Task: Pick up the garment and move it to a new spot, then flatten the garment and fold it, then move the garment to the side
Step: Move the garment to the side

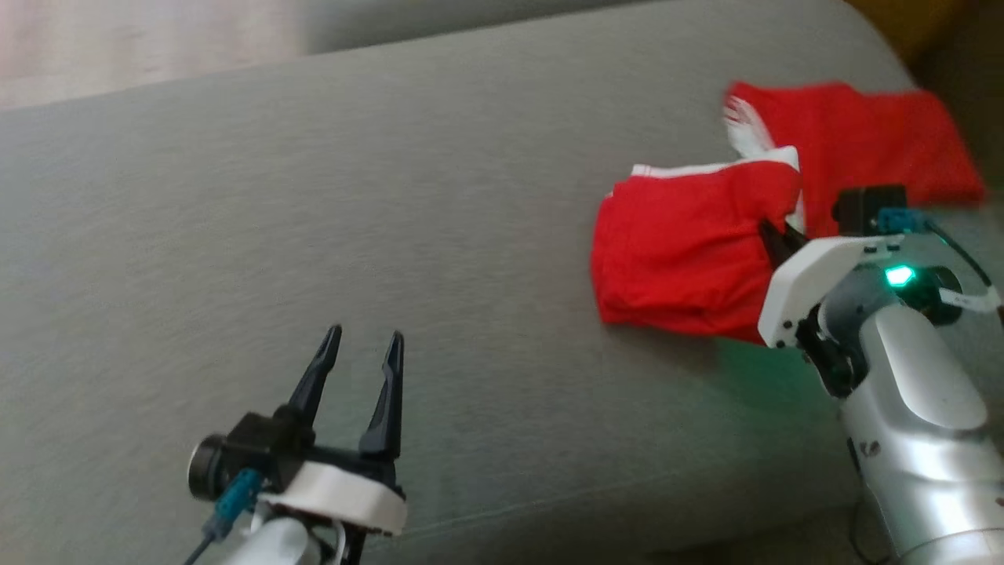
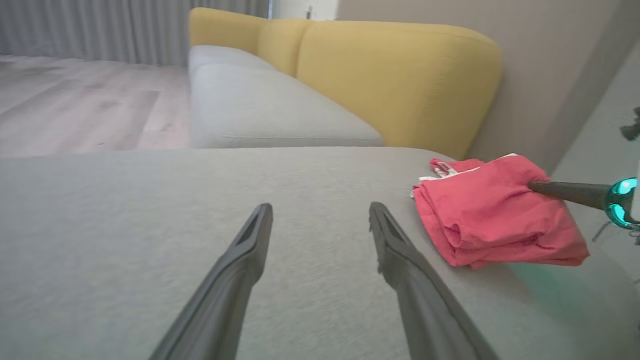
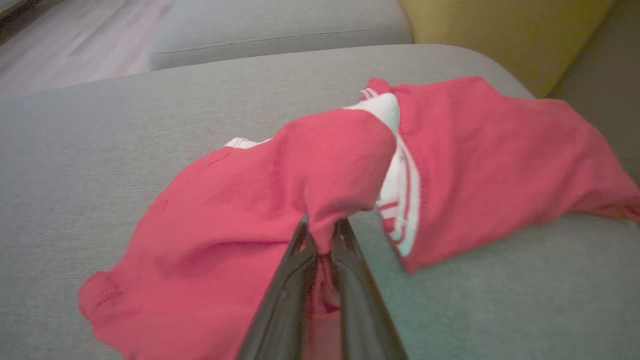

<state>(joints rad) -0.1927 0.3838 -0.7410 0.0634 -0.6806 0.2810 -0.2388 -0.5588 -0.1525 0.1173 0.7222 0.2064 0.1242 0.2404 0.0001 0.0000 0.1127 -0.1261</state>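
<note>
The garment (image 1: 690, 251) is red with white trim and lies folded at the right of a grey sofa cushion (image 1: 392, 196). My right gripper (image 1: 773, 235) is shut on a fold of the garment (image 3: 300, 200), pinching red cloth between its dark fingers (image 3: 300, 250) and lifting that fold a little. In the left wrist view the garment (image 2: 490, 220) sits at the right with a right finger (image 2: 565, 192) poking into it. My left gripper (image 1: 362, 345) hovers open over bare cushion, well to the left of the garment, with nothing between its fingers (image 2: 250, 240).
A yellow sofa back (image 2: 400, 75) rises behind the cushion, and a second grey seat (image 2: 260, 105) extends beyond it. Wooden floor (image 2: 75, 105) lies to the far left. The cushion's front edge (image 1: 549, 510) runs just past my left wrist.
</note>
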